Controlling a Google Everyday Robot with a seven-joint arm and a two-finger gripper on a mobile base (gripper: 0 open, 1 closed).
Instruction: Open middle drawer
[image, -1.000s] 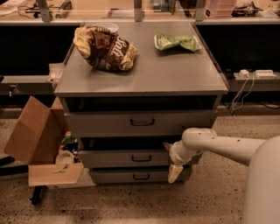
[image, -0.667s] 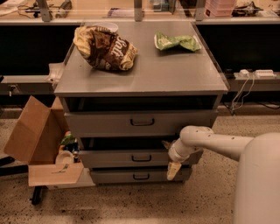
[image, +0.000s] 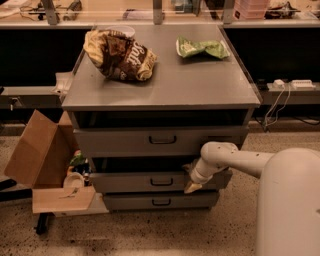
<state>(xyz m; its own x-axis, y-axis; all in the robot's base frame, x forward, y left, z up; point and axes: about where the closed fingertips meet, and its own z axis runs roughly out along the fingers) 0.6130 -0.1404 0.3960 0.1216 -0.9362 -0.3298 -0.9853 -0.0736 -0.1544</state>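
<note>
The grey cabinet (image: 160, 90) has three drawers. The middle drawer (image: 125, 182) has a medium-height grey front and a small dark pull handle (image: 161, 181) at its centre, with a dark gap above the front. My gripper (image: 192, 186) is on a white arm (image: 235, 160) that reaches in from the right. It sits against the right part of the middle drawer's front, a little right of the handle.
The taller top drawer (image: 160, 141) stands slightly out; the narrow bottom drawer (image: 160, 201) is below. A brown snack bag (image: 119, 54) and a green bag (image: 201, 48) lie on top. An open cardboard box (image: 42, 165) stands at the left. My white base (image: 290, 205) is at the right.
My gripper has moved left and slightly down along the middle drawer's front, closer to the handle. The drawers look unchanged.
</note>
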